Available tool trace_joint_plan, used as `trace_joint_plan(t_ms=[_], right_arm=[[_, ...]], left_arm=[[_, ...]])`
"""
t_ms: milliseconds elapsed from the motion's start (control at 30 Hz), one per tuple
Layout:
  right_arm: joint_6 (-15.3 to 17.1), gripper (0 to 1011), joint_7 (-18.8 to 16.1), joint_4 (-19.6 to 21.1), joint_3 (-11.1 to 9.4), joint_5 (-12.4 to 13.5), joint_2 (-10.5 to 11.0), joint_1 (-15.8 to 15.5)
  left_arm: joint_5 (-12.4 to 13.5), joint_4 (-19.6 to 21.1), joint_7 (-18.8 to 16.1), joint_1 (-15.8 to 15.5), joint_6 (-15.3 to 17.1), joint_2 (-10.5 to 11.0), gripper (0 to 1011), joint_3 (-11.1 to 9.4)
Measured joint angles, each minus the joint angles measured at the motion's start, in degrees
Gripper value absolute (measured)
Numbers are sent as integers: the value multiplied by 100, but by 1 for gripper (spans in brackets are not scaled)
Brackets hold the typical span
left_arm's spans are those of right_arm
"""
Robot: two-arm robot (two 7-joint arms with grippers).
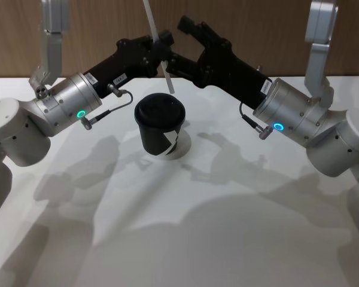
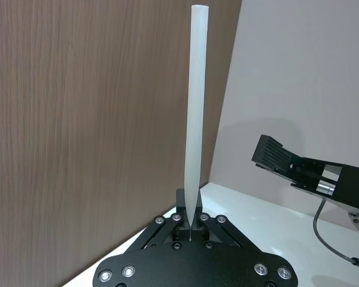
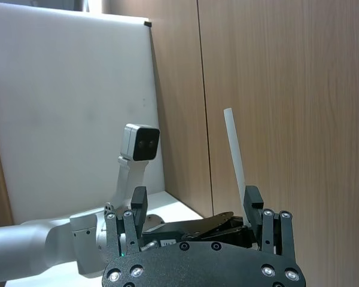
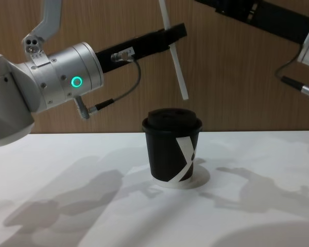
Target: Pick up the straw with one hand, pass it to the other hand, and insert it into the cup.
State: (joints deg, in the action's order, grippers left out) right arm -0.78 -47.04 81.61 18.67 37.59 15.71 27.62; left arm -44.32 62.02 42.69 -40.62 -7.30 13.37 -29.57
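White table [image 1: 167,239] with soft shadows, brown wood-grain wall [image 1: 107,24] behind

A plain white counter [image 1: 167,239] carries just the black lidded cup [image 1: 160,125], standing upright toward its twelve o'clock edge.

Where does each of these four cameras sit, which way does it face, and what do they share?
Head: high, looking down at the cup on the table, both arms meeting above it.
Chest: low, looking across at the cup side-on, left arm large.
Left wrist: behind the left gripper, shut on the straw; right gripper beyond.
Right wrist: behind the open right gripper, facing the wall.
Shared: the straw shows in all four.
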Motion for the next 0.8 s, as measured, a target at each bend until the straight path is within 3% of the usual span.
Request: trace_joint_plan(t_ms=[800], right_arm=[[0, 1001, 0, 0, 0, 0, 0, 0]], left_arm=[[254, 89, -120, 22, 167, 78, 7, 22]])
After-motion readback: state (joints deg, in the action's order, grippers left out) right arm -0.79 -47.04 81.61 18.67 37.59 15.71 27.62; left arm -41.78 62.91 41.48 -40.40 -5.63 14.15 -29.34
